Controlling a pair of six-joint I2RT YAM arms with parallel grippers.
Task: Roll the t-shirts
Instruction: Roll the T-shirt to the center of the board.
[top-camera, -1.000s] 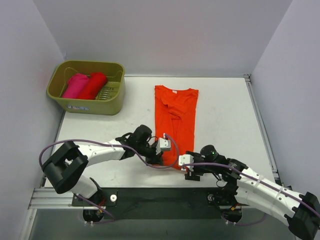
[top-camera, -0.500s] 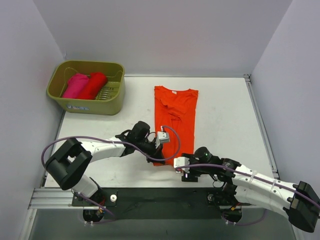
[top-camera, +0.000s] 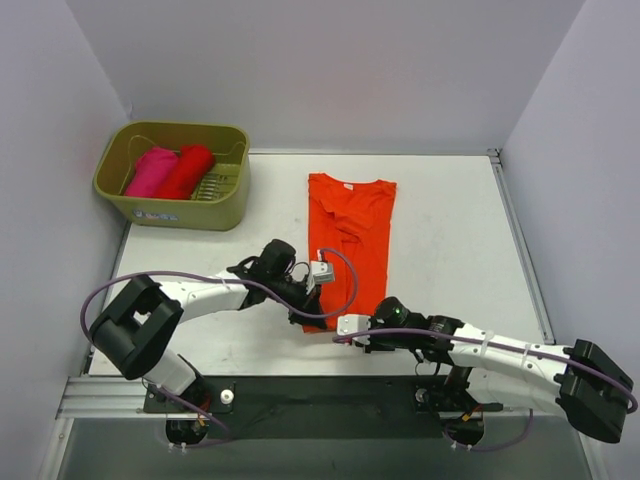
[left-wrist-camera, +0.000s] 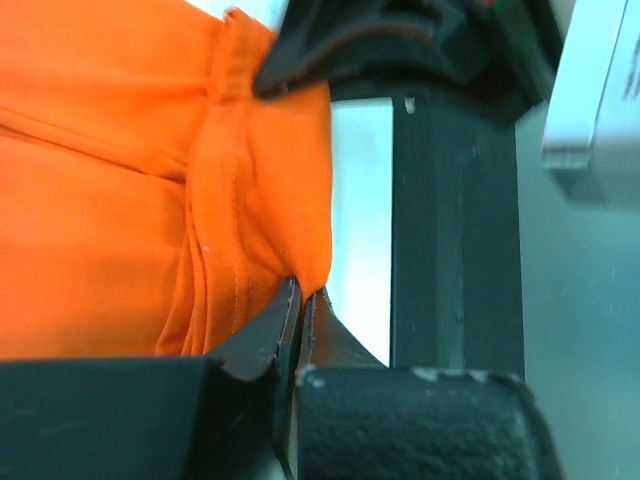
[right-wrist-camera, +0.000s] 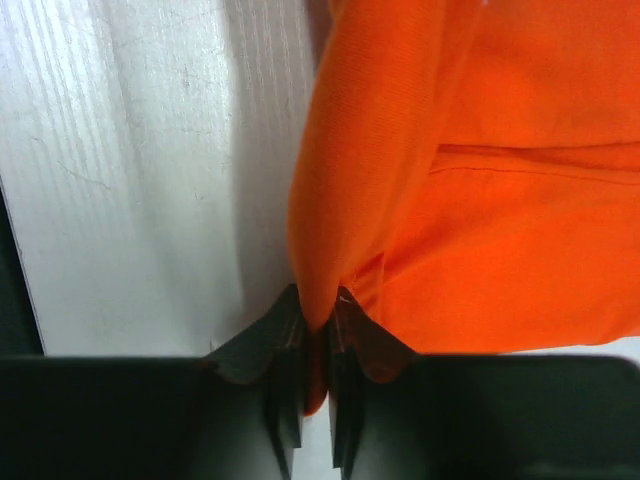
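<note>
An orange-red t-shirt (top-camera: 352, 225) lies folded lengthwise on the white table, collar at the far end. My left gripper (top-camera: 312, 305) sits at its near-left hem. In the left wrist view the left gripper (left-wrist-camera: 302, 297) is shut on the t-shirt's (left-wrist-camera: 120, 230) stitched edge. At the near hem my right gripper (top-camera: 352, 328) comes in from the right. The right wrist view shows the right gripper (right-wrist-camera: 318, 305) shut on a fold of the orange-red cloth (right-wrist-camera: 480, 200). A magenta pink t-shirt (top-camera: 150, 170) and a deeper red t-shirt (top-camera: 188, 170) lie rolled in the basket.
An olive-green plastic basket (top-camera: 228, 205) stands at the far left of the table. Grey walls close in the left, back and right sides. A purple cable (top-camera: 180, 281) loops beside the left arm. The black rail of the arm bases runs along the near edge.
The right arm lowered at the shirt's hem, and its jaws closed on the cloth. The left gripper, still shut on the hem, stayed about where it was.
</note>
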